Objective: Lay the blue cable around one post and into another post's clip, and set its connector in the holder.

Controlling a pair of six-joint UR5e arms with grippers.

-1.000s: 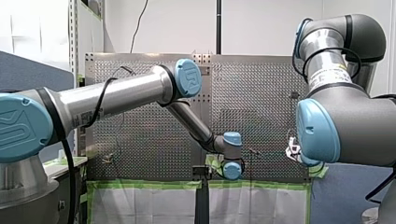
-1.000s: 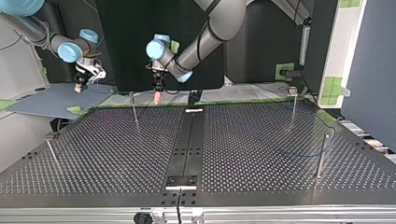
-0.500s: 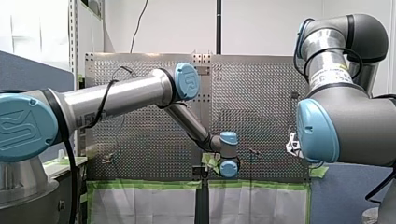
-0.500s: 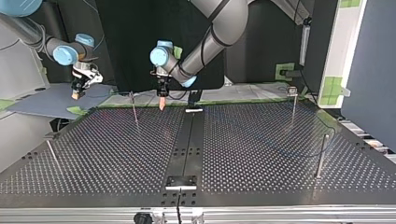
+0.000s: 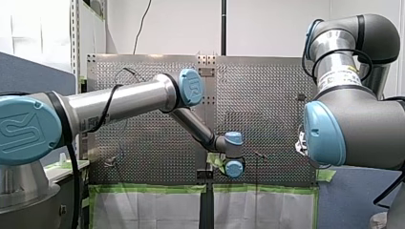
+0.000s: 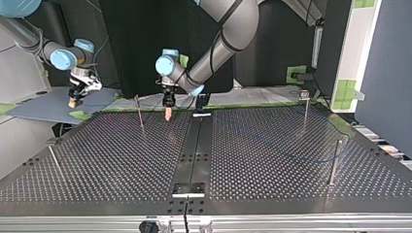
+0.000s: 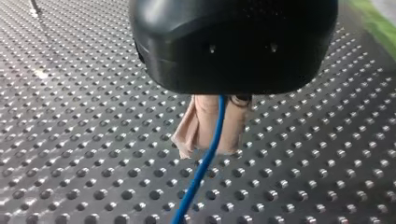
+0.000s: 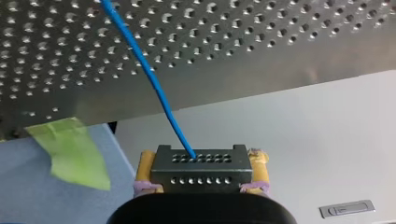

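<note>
The blue cable [image 7: 201, 172] runs between the beige pads [image 7: 233, 126] of my left gripper [image 7: 208, 149], which is shut on it just above the perforated table [image 7: 84, 154]. In the top view my left gripper [image 6: 167, 114] hangs low over the table's far edge, left of the centre strip. From there the cable [image 6: 301, 156] trails across the right half toward a post [image 6: 334, 162]. My right gripper [image 8: 201, 161] has yellow pads shut on the grey connector [image 8: 201, 175], with the cable [image 8: 140, 60] leaving it. It hovers off the table's far left corner [image 6: 75, 101].
Thin posts stand at the far left [image 6: 140, 111], near left [image 6: 53, 160] and far right, the last with a clip on top [image 6: 304, 94]. A small bracket [image 6: 189, 188] sits on the centre strip at the near edge. Green tape [image 8: 74, 154] marks the table's edge.
My left gripper has come down toward the table's far edge with the cable. My right gripper has moved toward the top view's left and risen, carrying the connector.
</note>
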